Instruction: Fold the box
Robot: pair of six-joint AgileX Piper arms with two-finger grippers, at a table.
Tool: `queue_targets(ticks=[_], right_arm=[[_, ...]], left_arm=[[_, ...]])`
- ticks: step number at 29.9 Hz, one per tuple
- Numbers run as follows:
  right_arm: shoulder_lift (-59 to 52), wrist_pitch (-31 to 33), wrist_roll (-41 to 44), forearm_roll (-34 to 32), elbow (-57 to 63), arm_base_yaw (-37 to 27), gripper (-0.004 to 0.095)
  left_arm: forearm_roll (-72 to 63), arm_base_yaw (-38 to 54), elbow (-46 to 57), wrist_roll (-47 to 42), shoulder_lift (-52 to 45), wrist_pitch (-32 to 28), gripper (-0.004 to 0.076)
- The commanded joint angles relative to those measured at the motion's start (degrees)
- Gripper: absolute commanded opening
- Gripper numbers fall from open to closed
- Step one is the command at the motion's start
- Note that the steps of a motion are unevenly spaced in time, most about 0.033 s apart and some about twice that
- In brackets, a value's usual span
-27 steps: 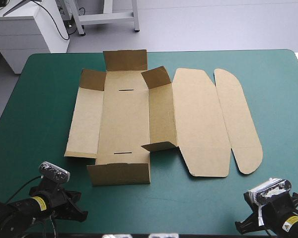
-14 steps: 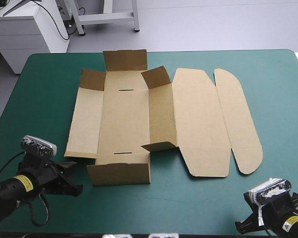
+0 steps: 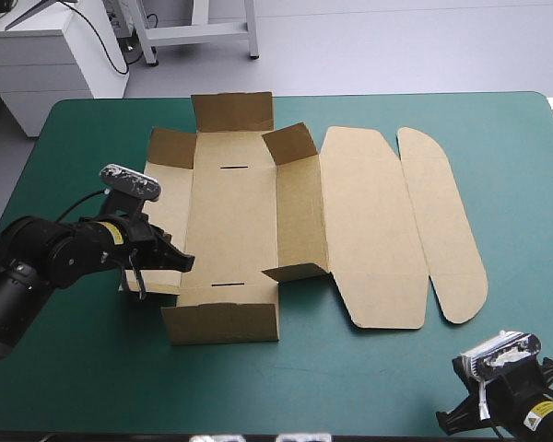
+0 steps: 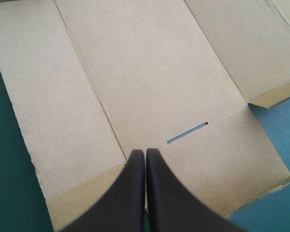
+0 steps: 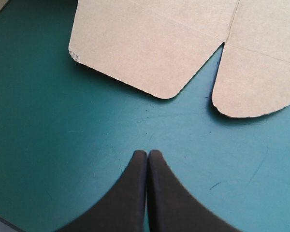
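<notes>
Board of the box (image 3: 230,221) looks light, stiff, hinging at creases; I'd pinch a free edge, yet left gripper (image 4: 145,152) and right gripper (image 5: 148,153) sit clenched, empty.

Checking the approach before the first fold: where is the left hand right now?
High view: the left hand, shut, is at the table's left, over the box's near-left corner, tips just short of the near slot.
</notes>
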Motion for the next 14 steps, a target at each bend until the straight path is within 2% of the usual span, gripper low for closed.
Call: queue_targets(ticks=[1, 4, 7, 11, 14], right_arm=[[0.66, -3.18, -0.24, 0.71, -1.32, 0.12, -0.002], [0.66, -3.18, -0.24, 0.71, -1.32, 0.12, -0.002], [0.66, -3.18, -0.24, 0.71, -1.32, 0.12, -0.002], [0.66, -3.18, -0.24, 0.71, -1.32, 0.12, -0.002], [0.66, -3.18, -0.24, 0.71, -1.32, 0.12, -0.002]], left_arm=[[-0.33, 0.32, -3.65, 1.71, 2.6, -2.95, 0.001], [-3.59, 4.44, -5.1, 5.06, 5.65, -2.59, 0.0018], [-11.28, 11.04, -6.83, 12.23, 8.21, -0.46, 0.0018], [-24.57, 22.82, -8.33, 24.5, 11.01, 4.06, 0.0018], [-34.27, 31.81, -8.97, 30.22, 13.22, 9.31, 0.0018]])
